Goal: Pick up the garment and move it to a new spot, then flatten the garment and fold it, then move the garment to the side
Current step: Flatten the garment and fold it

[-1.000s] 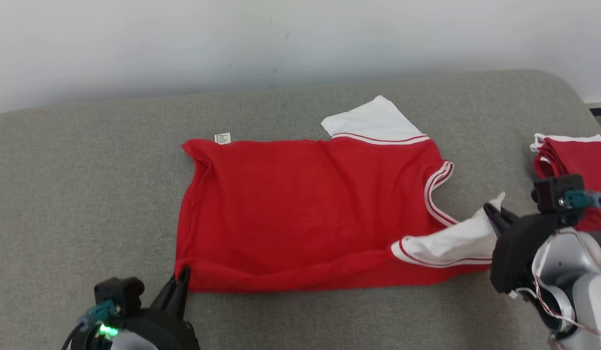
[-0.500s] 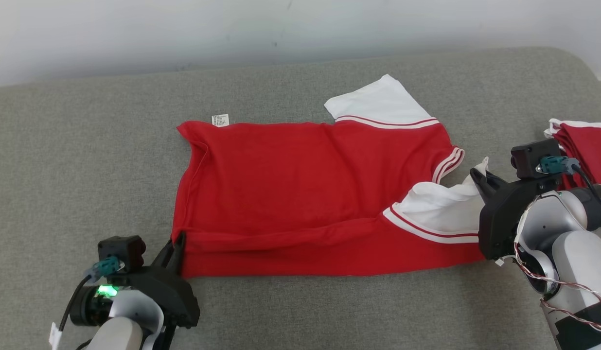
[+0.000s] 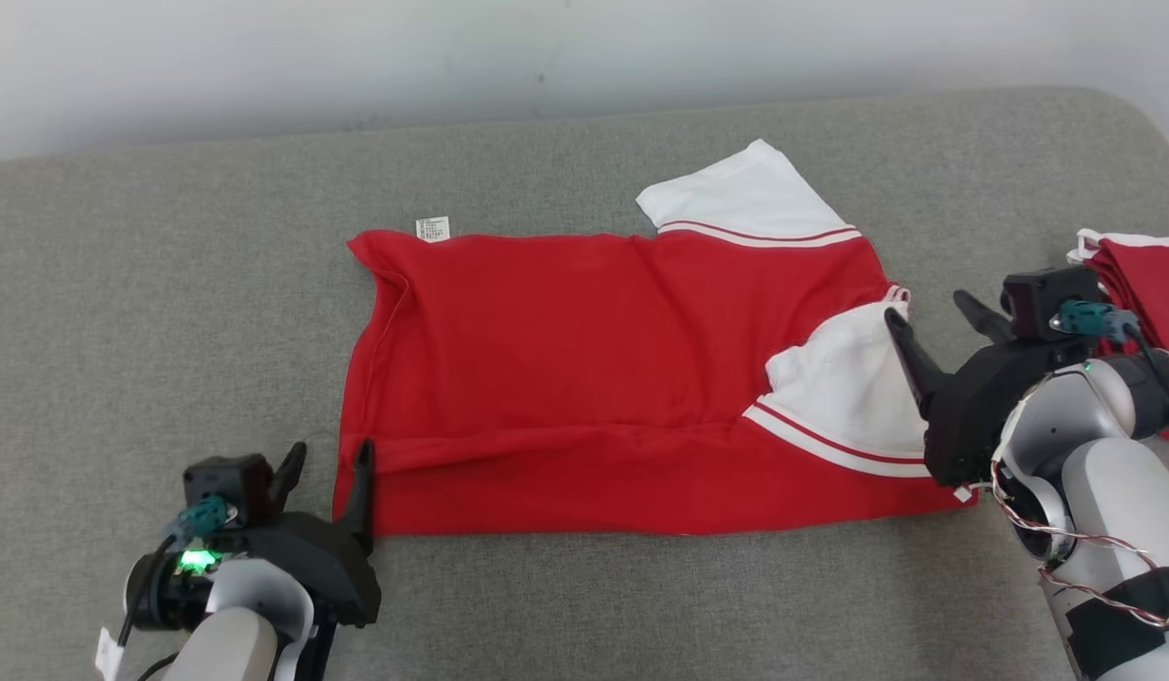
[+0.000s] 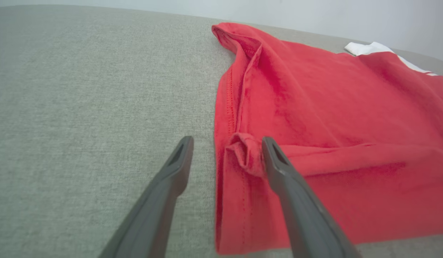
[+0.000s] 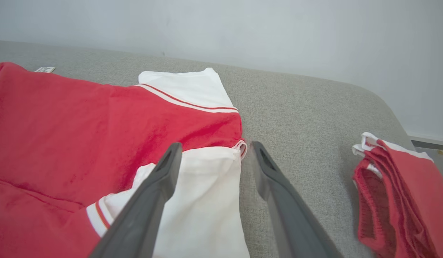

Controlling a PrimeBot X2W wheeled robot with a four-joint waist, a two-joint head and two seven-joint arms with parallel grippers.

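Grey fabric surface (image 3: pixel 168 284) under red garment (image 3: pixel 566 359), pale wall (image 3: pixel 357 66)

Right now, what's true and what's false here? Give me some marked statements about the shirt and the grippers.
1. The left gripper and the right gripper are both open. True.
2. The near white sleeve lies folded onto the red shirt. True.
3. The shirt hangs in the air. False: it lies on the grey cushion.
4. A clothes pile sits beside the left gripper. False: the folded red clothes lie beside the right gripper.
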